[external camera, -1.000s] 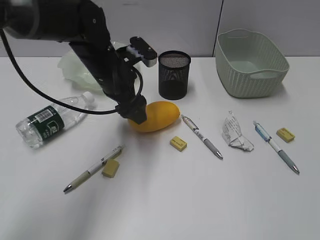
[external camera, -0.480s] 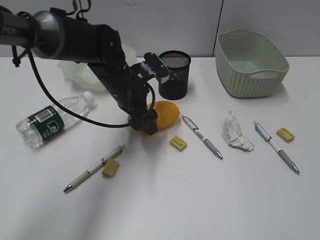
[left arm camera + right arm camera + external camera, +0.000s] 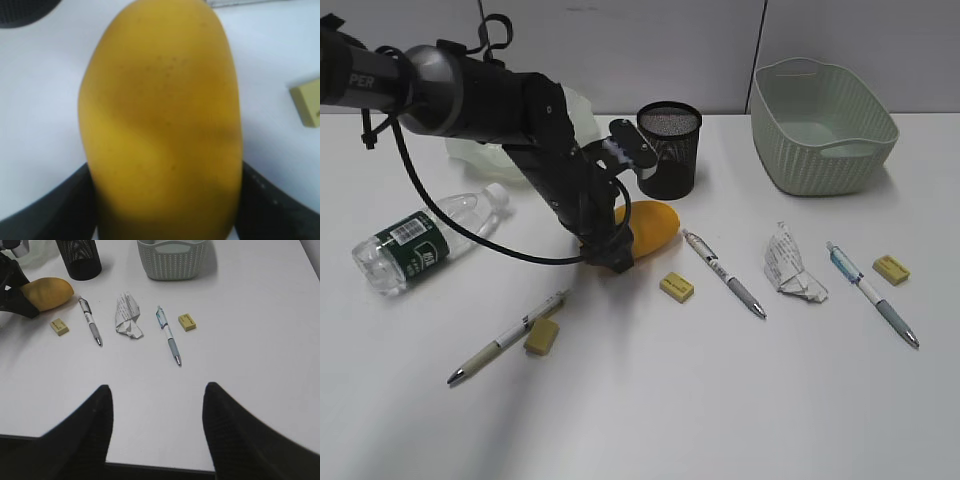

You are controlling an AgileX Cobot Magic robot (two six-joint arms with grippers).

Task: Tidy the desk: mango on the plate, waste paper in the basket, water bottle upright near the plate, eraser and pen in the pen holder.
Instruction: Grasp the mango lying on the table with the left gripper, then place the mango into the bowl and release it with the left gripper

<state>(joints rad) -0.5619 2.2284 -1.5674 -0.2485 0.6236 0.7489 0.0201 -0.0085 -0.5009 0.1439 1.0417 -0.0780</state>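
The yellow mango [image 3: 655, 225] lies on the white desk [image 3: 650, 400] in front of the black mesh pen holder [image 3: 668, 150]. My left gripper [image 3: 610, 245] is down over its near end, closed on it, one jaw on each side; the mango [image 3: 160, 125] fills the left wrist view between the jaws [image 3: 165, 200]. The green wavy plate [image 3: 465, 150] is behind the arm. The water bottle [image 3: 415, 240] lies on its side at left. The waste paper [image 3: 790, 265] is at right, before the basket [image 3: 825, 140]. My right gripper [image 3: 156, 390] is open and empty above the desk's near edge.
Three pens lie on the desk: front left [image 3: 505, 338], centre [image 3: 723, 272], right [image 3: 872, 293]. Three yellow erasers lie at front left [image 3: 542, 337], centre [image 3: 677, 288] and far right [image 3: 891, 268]. A grey wall panel stands behind the desk.
My left arm has swung down and lowered the gripper over the mango's near end. The mango and the other things have stayed put.
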